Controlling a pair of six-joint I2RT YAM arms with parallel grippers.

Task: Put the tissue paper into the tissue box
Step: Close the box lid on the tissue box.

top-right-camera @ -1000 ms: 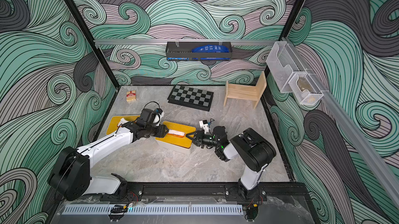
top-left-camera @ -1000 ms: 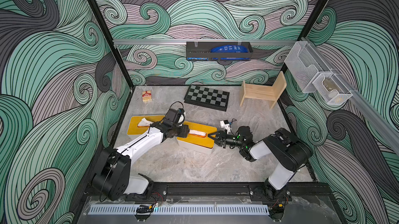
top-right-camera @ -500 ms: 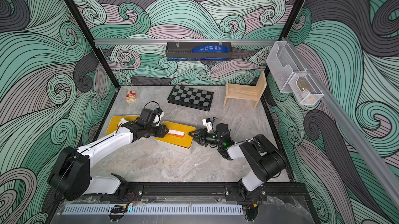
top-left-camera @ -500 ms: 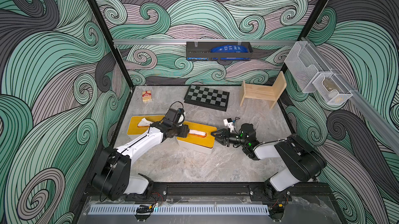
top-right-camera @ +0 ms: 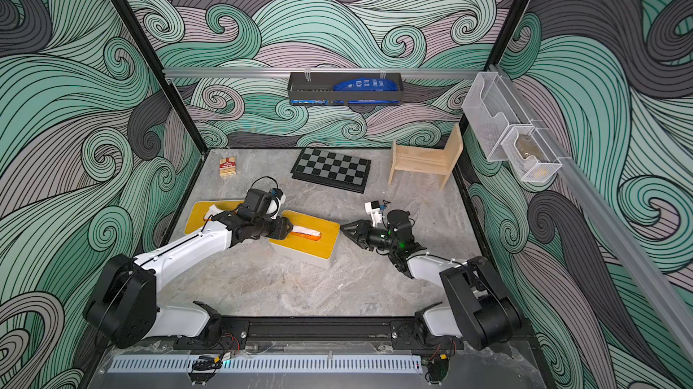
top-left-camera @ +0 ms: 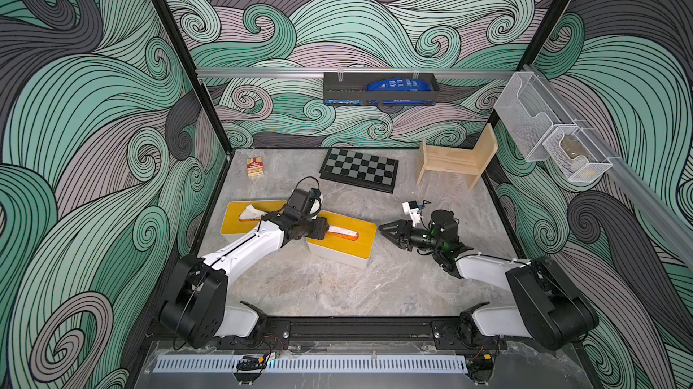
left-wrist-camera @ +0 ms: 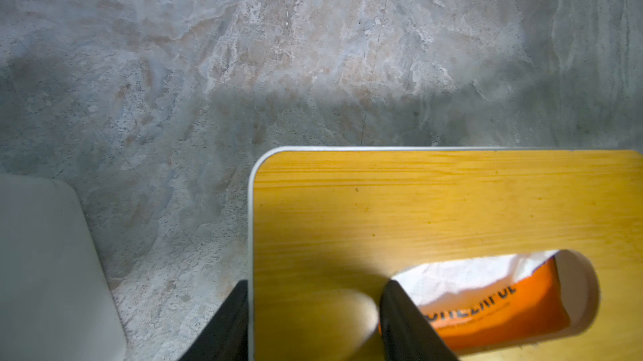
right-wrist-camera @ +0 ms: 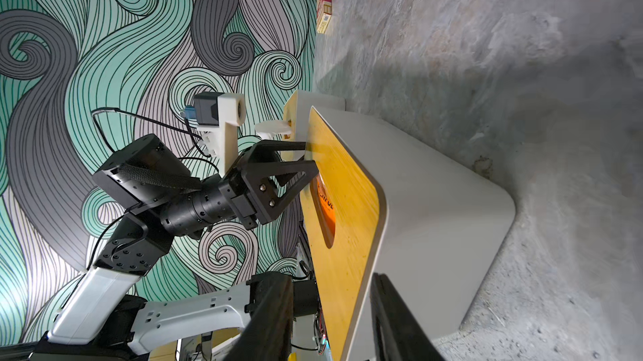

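My left jaws stand spread, pinching nothing: one finger (left-wrist-camera: pixel 228 328) sits just outside the end of the box (top-left-camera: pixel 352 246), the other (left-wrist-camera: pixel 403 321) rests on its yellow lid at the slot's 9 o'clock end. The tissue (left-wrist-camera: pixel 466 279) lies inside the box, white in an orange pack, seen through the slot. My right jaws are spread and empty too, fingers (right-wrist-camera: pixel 271 321) low over the desk (top-left-camera: pixel 322 286), just off the box's 3 o'clock end and not touching it. A second box (top-left-camera: pixel 240 224), with tissue poking up, lies at the first one's 10 o'clock. Farther out sit cards (top-left-camera: pixel 255 166) at 11, a chessboard (top-left-camera: pixel 358 173) at 12, and a chair (top-left-camera: pixel 455 160) at 1.
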